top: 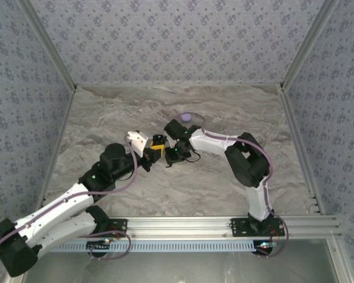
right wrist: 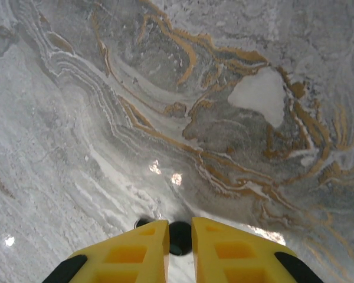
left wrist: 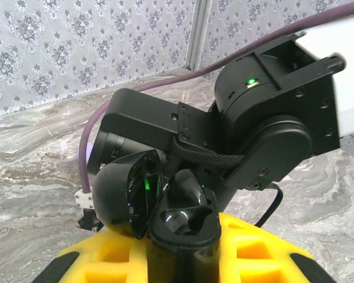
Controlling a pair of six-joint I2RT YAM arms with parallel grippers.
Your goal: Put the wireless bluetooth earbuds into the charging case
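The left claw (left wrist: 183, 250) is closed on the open black charging case (left wrist: 182, 223), with the lid (left wrist: 133, 191) swung left in the left wrist view and the sockets facing up toward that wrist. The right claw (right wrist: 180, 229), its fingers all but together, pinches a small black earbud (right wrist: 180, 237) at the tips and points down at the desk (right wrist: 183, 106); the bud is too hidden to tell its long axis. The right arm's wrist (left wrist: 265, 118) stands just to the right of the case, so the bud probably has to come up and over the lid side to reach a socket.
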